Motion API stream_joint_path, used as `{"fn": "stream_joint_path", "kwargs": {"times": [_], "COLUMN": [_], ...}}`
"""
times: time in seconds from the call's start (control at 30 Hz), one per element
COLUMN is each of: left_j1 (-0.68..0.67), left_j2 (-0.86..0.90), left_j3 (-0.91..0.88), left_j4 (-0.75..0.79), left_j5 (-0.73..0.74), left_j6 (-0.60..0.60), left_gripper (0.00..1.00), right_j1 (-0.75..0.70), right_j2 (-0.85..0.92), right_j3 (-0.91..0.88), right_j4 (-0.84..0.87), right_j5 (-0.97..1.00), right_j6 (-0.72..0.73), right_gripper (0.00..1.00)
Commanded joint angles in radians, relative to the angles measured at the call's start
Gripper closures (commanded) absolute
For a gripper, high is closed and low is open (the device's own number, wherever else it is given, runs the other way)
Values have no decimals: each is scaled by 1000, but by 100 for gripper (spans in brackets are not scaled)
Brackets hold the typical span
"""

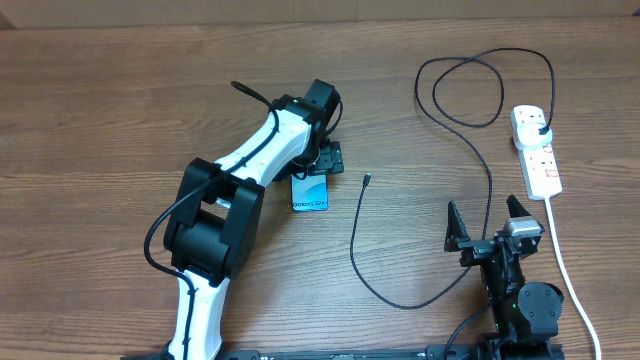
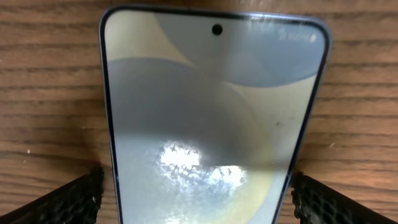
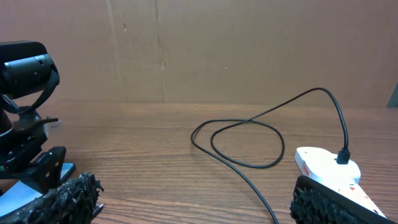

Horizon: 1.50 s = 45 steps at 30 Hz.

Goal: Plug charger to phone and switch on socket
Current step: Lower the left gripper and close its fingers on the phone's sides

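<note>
The phone [image 1: 311, 193] lies flat on the table, screen up, partly under my left gripper [image 1: 318, 170]. In the left wrist view the phone [image 2: 211, 112] fills the frame and my left gripper [image 2: 198, 202] is open, one finger on each side of its long edges. The charger cable [image 1: 356, 235] lies loose, its connector tip [image 1: 367, 179] on the wood to the right of the phone. Its black plug [image 1: 541, 128] sits in the white socket strip [image 1: 537, 160] at the far right. My right gripper [image 1: 490, 228] is open and empty near the front edge.
The cable loops at the back [image 1: 480, 85] and passes under my right gripper, curving off to the left. The strip's thick white cord [image 1: 566, 270] runs toward the front right. In the right wrist view the cable loop [image 3: 249, 134], strip [image 3: 323, 165] and left arm [image 3: 25, 112] show.
</note>
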Motion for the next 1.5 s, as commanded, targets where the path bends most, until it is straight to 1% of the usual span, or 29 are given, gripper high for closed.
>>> {"fn": "stream_joint_path", "kwargs": {"times": [0.0, 0.87, 1.03, 1.07, 1.23, 1.47], "left_j1": [-5, -29, -29, -29, -29, -31], "left_j2": [8, 8, 8, 8, 8, 8], "left_j3": [-23, -23, -23, -23, -24, -33], "left_j4": [-10, -1, -1, 0, -9, -8], "left_j5": [-21, -26, 1, -2, -3, -3], "left_j6": [-19, -20, -19, -14, 89, 92], "left_gripper": [0, 0, 0, 0, 0, 0], "right_j1": [5, 5, 5, 5, 5, 5], "right_j2": [-8, -8, -8, -8, -8, -8], "right_j3": [-10, -10, -10, -10, -10, -10], "right_j4": [7, 7, 7, 7, 7, 7], "right_j5": [2, 2, 2, 2, 2, 2], "right_j6": [-4, -4, -4, -4, -4, -4], "right_gripper": [0, 0, 0, 0, 0, 0]}}
